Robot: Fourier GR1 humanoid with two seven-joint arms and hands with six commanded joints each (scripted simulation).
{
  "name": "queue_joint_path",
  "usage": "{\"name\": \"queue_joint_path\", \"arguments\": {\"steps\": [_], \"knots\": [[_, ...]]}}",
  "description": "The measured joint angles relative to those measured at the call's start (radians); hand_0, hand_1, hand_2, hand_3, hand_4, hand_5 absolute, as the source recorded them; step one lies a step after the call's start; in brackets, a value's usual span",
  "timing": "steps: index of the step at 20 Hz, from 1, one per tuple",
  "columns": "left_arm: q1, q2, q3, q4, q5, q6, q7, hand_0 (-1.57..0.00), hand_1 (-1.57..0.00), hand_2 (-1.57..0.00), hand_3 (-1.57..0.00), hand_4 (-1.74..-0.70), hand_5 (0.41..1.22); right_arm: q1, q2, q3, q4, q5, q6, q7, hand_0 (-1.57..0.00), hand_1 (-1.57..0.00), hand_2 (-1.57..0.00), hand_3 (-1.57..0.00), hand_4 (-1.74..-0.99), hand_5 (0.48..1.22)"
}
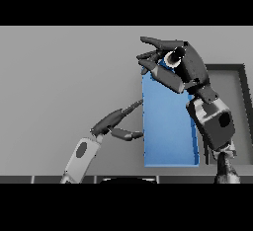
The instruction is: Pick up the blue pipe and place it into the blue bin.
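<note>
The blue pipe (169, 60) is held in my right hand (190, 64), with its pale ring-shaped end showing between the curled fingers and thumb. The hand holds it above the far end of the blue bin (168, 141), which is long and stands on the grey table in the middle of the view. Most of the pipe's body is hidden by the hand. My left hand (114, 120) is open with straight fingers, low over the table just left of the blue bin, its fingertips close to the bin's side.
A dark grey bin (232, 84) stands to the right of the blue bin, partly behind my right forearm (212, 124). The grey table (59, 77) stretches to the left and far side.
</note>
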Motion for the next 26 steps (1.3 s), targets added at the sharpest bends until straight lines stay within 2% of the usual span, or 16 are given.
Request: {"name": "queue_joint_path", "arguments": {"steps": [1, 4, 6, 9, 11, 14, 18, 20, 21, 22, 23, 24, 26], "knots": [[0.009, 0.017, 0.006, -0.006, 0.008, -0.01, -0.014, 0.0, 0.0, 0.0, 0.0, -0.89, 0.421, 0.014, -0.036, -0.016, 0.019, -0.013, -0.019, 0.001, -1.57, -1.57, -1.57, -1.57, -1.741, 1.221], [-0.003, 0.013, 0.009, -0.008, 0.005, -0.002, -0.009, 0.0, 0.0, 0.0, 0.0, -0.88, 0.411, 0.071, -0.103, -0.06, 0.057, -0.003, -0.013, 0.001, -1.57, -1.57, -1.57, -1.57, -1.741, 1.221], [0.007, 0.016, 0.0, -0.018, -0.002, 0.0, -0.022, 0.0, 0.0, 0.0, 0.0, -0.87, 0.413, 0.149, -0.151, -0.093, 0.06, -0.001, -0.006, 0.001, -1.57, -1.57, -1.57, -1.57, -1.741, 1.221], [0.015, 0.028, -0.003, -0.023, -0.005, -0.003, -0.036, 0.0, 0.0, 0.0, 0.0, -0.87, 0.419, 0.318, -0.181, -0.118, 0.009, -0.029, -0.04, 0.001, -1.57, -1.57, -1.57, -1.57, -1.741, 1.221], [0.002, 0.032, 0.004, -0.016, -0.004, -0.005, -0.02, 0.0, 0.0, 0.0, 0.0, -0.87, 0.42, 0.41, -0.211, -0.115, -0.02, -0.052, -0.067, 0.001, -1.57, -1.57, -1.57, -1.57, -1.741, 1.221], [0.027, 0.019, -0.009, -0.029, 0.005, -0.005, -0.025, 0.0, 0.0, 0.0, 0.0, -0.88, 0.422, 0.565, -0.21, -0.099, -0.075, -0.047, -0.098, 0.001, -1.57, -1.57, -1.57, -1.57, -1.741, 1.221], [0.036, 0.019, -0.011, -0.038, 0.004, 0.001, -0.014, 0.0, 0.0, 0.0, 0.0, -0.88, 0.428, 0.764, -0.219, -0.057, -0.141, -0.041, -0.206, 0.001, -1.57, -1.57, -1.57, -1.57, -1.741, 1.221], [0.043, 0.021, -0.016, -0.04, 0.0, 0.001, -0.007, 0.0, 0.0, 0.0, 0.0, -0.88, 0.425, 0.823, -0.278, 0.01, -0.165, -0.059, -0.307, 0.001, -1.57, -1.57, -1.57, -1.57, -1.741, 1.221], [0.049, 0.021, -0.021, -0.043, 0.0, -0.001, -0.012, 0.0, 0.0, 0.0, 0.0, -0.89, 0.423, 0.838, -0.314, 0.053, -0.159, -0.057, -0.366, 0.001, -1.57, -1.57, -1.57, -1.51, -1.741, 1.221], [0.049, 0.021, -0.019, -0.052, 0.006, -0.001, -0.013, 0.0, 0.0, 0.0, 0.0, -0.89, 0.422, 0.855, -0.343, 0.086, -0.154, -0.072, -0.419, 0.0, -1.57, -1.57, -1.57, -1.52, -1.741, 1.221], [0.048, 0.028, -0.016, -0.046, 0.004, -0.004, -0.013, 0.0, 0.0, 0.0, 0.0, -0.89, 0.42, 0.884, -0.357, 0.113, -0.161, -0.083, -0.452, 0.001, -1.57, -1.57, -1.57, -1.26, -1.741, 1.221], [0.051, 0.026, -0.019, -0.049, 0.004, -0.004, -0.011, 0.0, 0.0, 0.0, 0.0, -0.89, 0.42, 0.895, -0.38, 0.145, -0.156, -0.094, -0.491, 0.0, -1.57, -1.57, -1.57, -1.13, -1.741, 1.221], [0.053, 0.02, -0.026, -0.048, -0.002, 0.0, -0.006, 0.0, 0.0, 0.0, 0.0, -0.88, 0.421, 0.88, -0.467, 0.237, -0.119, -0.131, -0.574, 0.0, -1.57, -1.57, -1.57, -0.91, -1.741, 1.221]]}}
